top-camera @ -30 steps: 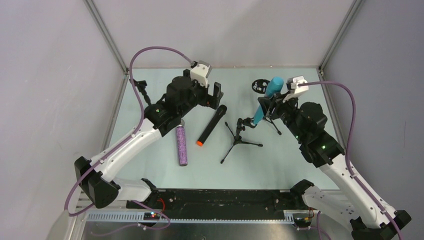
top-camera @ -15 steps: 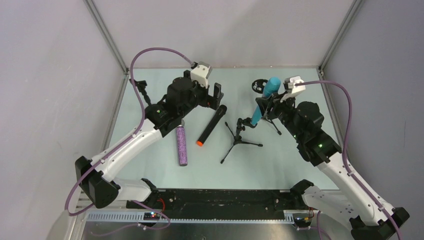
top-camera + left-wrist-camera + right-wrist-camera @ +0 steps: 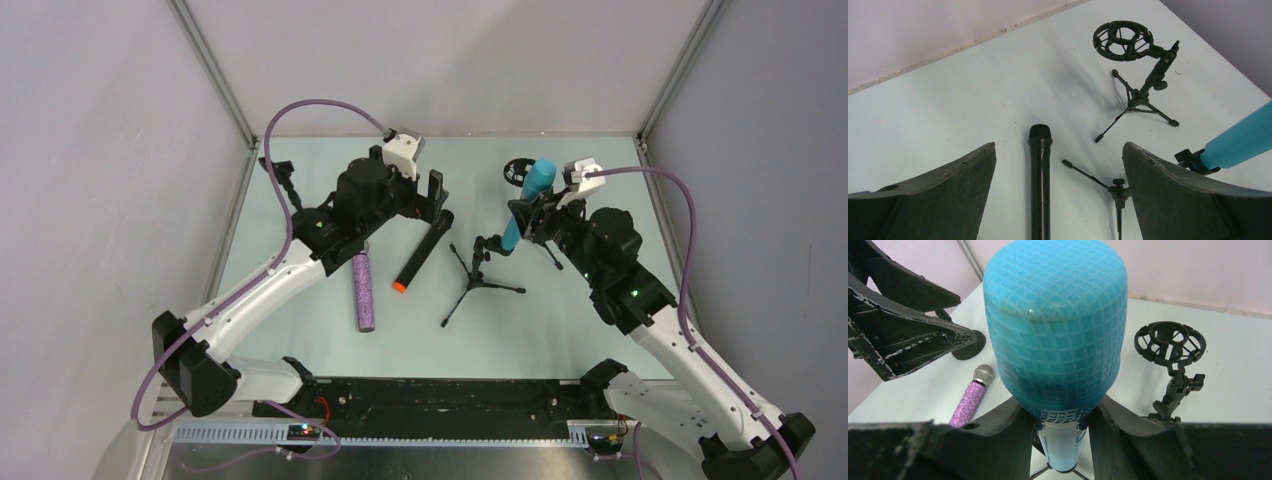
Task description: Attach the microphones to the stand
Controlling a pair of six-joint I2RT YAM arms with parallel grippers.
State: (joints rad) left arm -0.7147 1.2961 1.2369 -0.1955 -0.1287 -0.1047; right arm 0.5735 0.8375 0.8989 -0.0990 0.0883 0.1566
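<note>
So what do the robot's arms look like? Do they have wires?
The left arm and right arm are white with black joints and tiny green lights. A purple cable runs to a white box on each wrist. The left gripper and right gripper each have two wide black scuffed fingers.

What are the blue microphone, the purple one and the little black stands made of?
Blue microphone: probably plastic, slightly glossy, with a moulded grid pattern on its head. Purple microphone: sparkly glitter-coated body, with what looks like a silver metal mesh head. Black stands: likely painted metal, thin rigid legs, satin black, though I can't be sure.
</note>
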